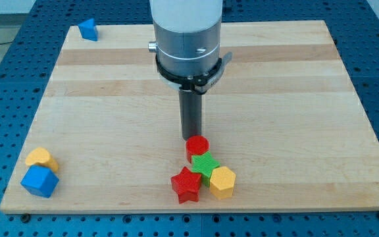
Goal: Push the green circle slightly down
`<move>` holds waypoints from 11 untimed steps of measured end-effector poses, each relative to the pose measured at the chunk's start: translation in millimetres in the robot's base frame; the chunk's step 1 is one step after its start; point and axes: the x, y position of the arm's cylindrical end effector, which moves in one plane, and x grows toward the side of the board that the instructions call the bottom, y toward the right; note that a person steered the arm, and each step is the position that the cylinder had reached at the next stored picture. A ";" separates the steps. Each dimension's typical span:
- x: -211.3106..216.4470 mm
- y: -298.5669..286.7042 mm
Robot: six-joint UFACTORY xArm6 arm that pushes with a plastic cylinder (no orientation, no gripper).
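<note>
My tip (191,136) rests on the wooden board (110,105), at the lower end of the straight dark rod that hangs from my grey and white wrist. It has nothing to close or open; it is a bare rod end, holding nothing, and whether it actually touches the block below it I cannot tell.

Just below my tip, toward the view's bottom, sits the red cylinder (197,147), so close that its upper edge meets the rod's end in this view. Directly beyond that, further toward the view's bottom, lies the green block (206,165); its shape is partly hidden by its neighbours, so I cannot confirm it as a circle. It is tightly packed: the red cylinder touches it from above, the red star (186,185) sits at its lower left, and the yellow hexagon (222,182) at its lower right.

Far to the view's left of my tip and lower down, near the board's corner, a yellow block (41,158) rests against a blue cube (40,181). Well away toward the view's top left lies another blue block (88,29).

No readable writing, brand or label shows anywhere on my arm, the blocks or the board.
</note>
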 end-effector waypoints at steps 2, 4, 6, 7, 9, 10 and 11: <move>-84.0 52.7; -248.5 132.5; -310.5 79.0; -309.6 32.6; -283.3 -26.7; -249.2 -43.3; -213.7 -63.6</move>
